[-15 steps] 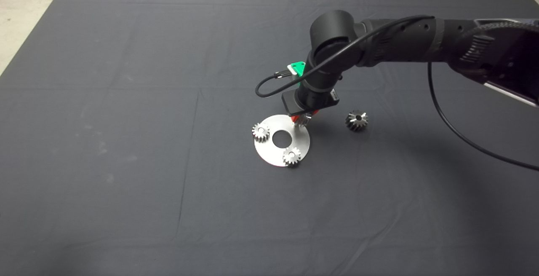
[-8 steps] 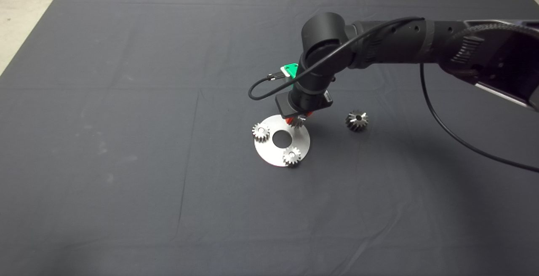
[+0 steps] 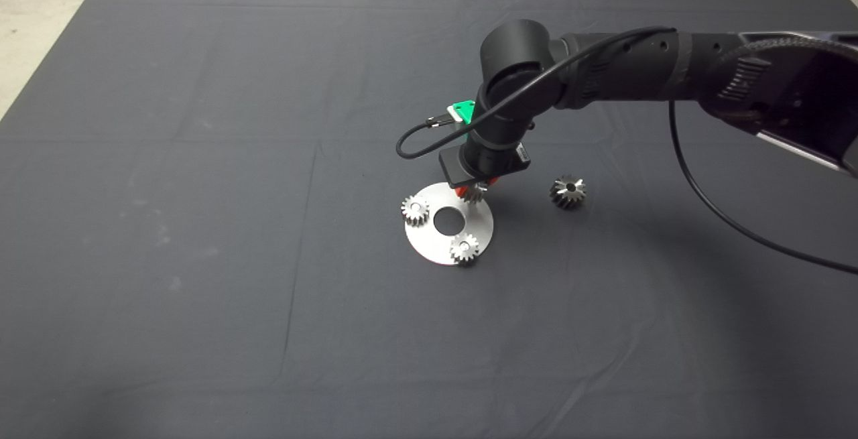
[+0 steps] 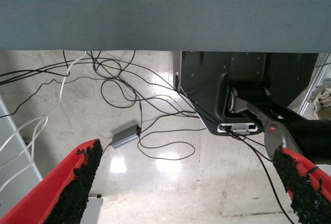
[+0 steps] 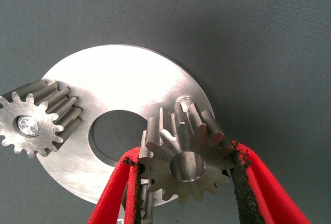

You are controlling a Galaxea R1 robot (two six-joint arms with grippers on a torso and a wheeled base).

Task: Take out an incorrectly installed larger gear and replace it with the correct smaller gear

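We work on a dark mat (image 3: 201, 224) that covers the table. Our right arm (image 3: 623, 74) reaches in over it and bends down at the wrist, so the right gripper (image 3: 476, 191) comes onto the work from above.

Below it lies a round steel plate (image 3: 429, 241) with a wide centre hole. Two small gears (image 3: 415, 210) sit on pins at its rim, one on the left and one at the near edge, and the third station, under our gripper, is where a gear is wanted.

The larger gear (image 3: 568, 192) lies on the mat to the right of the plate, near it and not touching, so we judge the wrong part is already off and set aside where it cannot get in the way.

The smaller gear (image 5: 189, 162) is in our right gripper, over that third station; the two red fingers (image 5: 248, 182) are clamped on its toothed flanks. Gripped by its sides, its bore faces the wrist camera, which suits lining it up over a pin. We cannot tell whether it is seated yet.

Our left gripper (image 4: 186, 182) is parked off the mat, jaws wide apart and empty, looking at floor cables (image 4: 129, 100).
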